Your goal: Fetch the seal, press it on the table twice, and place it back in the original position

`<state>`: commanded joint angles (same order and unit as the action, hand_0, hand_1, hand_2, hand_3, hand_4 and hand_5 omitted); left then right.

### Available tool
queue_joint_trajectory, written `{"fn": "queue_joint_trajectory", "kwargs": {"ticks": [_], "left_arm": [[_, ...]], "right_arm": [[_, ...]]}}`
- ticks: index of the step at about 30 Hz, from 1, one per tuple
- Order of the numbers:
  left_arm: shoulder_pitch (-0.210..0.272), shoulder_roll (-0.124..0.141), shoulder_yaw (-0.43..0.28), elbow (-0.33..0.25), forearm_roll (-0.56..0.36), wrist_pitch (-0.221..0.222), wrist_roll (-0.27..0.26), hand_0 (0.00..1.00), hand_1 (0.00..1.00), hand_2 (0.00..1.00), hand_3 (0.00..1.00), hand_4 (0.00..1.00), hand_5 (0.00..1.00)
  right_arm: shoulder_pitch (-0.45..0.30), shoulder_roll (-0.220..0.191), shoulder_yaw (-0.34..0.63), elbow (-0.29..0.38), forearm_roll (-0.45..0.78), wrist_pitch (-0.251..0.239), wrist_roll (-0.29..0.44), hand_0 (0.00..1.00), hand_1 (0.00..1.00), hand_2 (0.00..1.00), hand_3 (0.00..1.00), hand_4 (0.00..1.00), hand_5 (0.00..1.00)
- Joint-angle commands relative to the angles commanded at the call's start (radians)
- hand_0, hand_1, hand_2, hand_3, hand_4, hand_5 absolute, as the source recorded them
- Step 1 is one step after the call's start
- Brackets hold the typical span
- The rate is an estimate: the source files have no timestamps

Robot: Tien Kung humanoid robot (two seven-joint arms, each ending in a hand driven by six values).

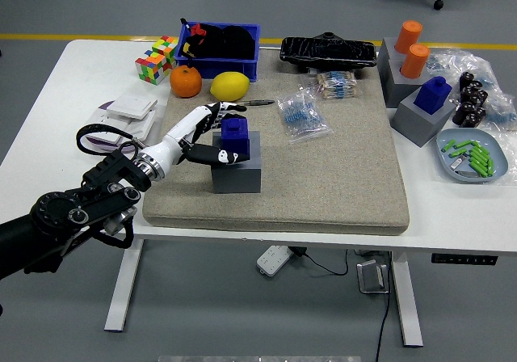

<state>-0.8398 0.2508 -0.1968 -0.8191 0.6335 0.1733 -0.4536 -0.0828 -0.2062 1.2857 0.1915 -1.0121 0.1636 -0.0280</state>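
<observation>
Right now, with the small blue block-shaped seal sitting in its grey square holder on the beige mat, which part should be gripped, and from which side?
Grip the blue block-shaped seal by its upright side faces above the grey square holder, since only that upper part sticks out. Come from the left, where the left robot hand already sits with fingers around it, then lift straight up.
</observation>
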Motion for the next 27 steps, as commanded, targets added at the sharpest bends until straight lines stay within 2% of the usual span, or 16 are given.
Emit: {"fn": "queue_joint_trajectory", "kwargs": {"ticks": [3, 4, 6, 9, 14, 17, 21, 22, 23, 25, 27], "left_arm": [[-0.001, 0.001, -0.007, 0.000, 0.012, -0.017, 0.002, 0.876, 0.910, 0.866, 0.902, 0.998, 0.161], [-0.002, 0.001, -0.009, 0.001, 0.015, -0.025, 0.002, 0.998, 0.998, 0.998, 0.998, 0.998, 0.381], [-0.004, 0.001, -0.019, 0.002, 0.018, -0.041, 0.000, 0.998, 0.998, 0.998, 0.998, 0.998, 0.381], [-0.005, 0.001, -0.027, 0.003, 0.017, -0.042, -0.008, 0.998, 0.998, 0.998, 0.998, 0.998, 0.381], [-0.003, 0.004, -0.049, 0.005, 0.022, -0.027, -0.038, 0.998, 0.998, 0.998, 0.998, 0.998, 0.412], [0.000, 0.017, -0.066, -0.004, 0.008, -0.014, -0.037, 0.998, 0.998, 0.998, 0.998, 0.998, 0.434], [0.006, 0.053, -0.093, -0.003, -0.047, 0.043, -0.085, 0.998, 0.998, 0.998, 0.998, 0.998, 0.434], [0.008, 0.064, -0.103, 0.005, -0.064, 0.076, -0.113, 0.998, 0.998, 0.998, 0.998, 0.998, 0.434], [0.012, 0.076, -0.118, 0.012, -0.084, 0.106, -0.139, 0.949, 0.996, 0.998, 0.990, 0.998, 0.408], [0.018, 0.104, -0.158, 0.031, -0.146, 0.177, -0.192, 0.949, 0.996, 0.998, 0.990, 0.998, 0.408], [0.019, 0.127, -0.191, 0.056, -0.212, 0.205, -0.192, 0.949, 0.996, 0.998, 0.990, 0.998, 0.408]], "right_arm": [[0.000, 0.000, 0.001, 0.000, 0.000, 0.001, 0.000, 0.753, 0.698, 0.680, 0.636, 0.774, 0.513], [0.000, 0.000, 0.002, -0.001, -0.001, 0.001, -0.001, 0.753, 0.698, 0.679, 0.636, 0.774, 0.513], [0.000, 0.001, 0.004, -0.001, -0.001, 0.001, -0.001, 0.753, 0.698, 0.679, 0.636, 0.774, 0.513], [0.000, 0.001, 0.004, -0.001, -0.001, 0.001, -0.001, 0.753, 0.698, 0.679, 0.636, 0.774, 0.513], [0.000, 0.001, 0.004, 0.000, 0.000, 0.002, 0.000, 0.754, 0.698, 0.679, 0.637, 0.775, 0.514], [0.000, 0.001, 0.006, -0.001, -0.002, 0.002, 0.000, 0.753, 0.698, 0.679, 0.637, 0.776, 0.513], [0.000, 0.000, 0.011, 0.000, -0.004, 0.002, 0.000, 0.753, 0.698, 0.679, 0.637, 0.776, 0.513], [0.000, 0.000, 0.013, 0.000, -0.005, 0.001, 0.000, 0.753, 0.698, 0.679, 0.637, 0.776, 0.513], [0.000, 0.000, 0.015, 0.000, -0.006, 0.001, 0.000, 0.753, 0.698, 0.679, 0.637, 0.776, 0.513], [-0.002, 0.000, 0.018, 0.000, -0.010, 0.001, 0.000, 0.753, 0.698, 0.679, 0.637, 0.776, 0.513], [-0.003, 0.000, 0.024, -0.002, -0.016, 0.000, 0.000, 0.753, 0.698, 0.679, 0.637, 0.776, 0.513]]}}
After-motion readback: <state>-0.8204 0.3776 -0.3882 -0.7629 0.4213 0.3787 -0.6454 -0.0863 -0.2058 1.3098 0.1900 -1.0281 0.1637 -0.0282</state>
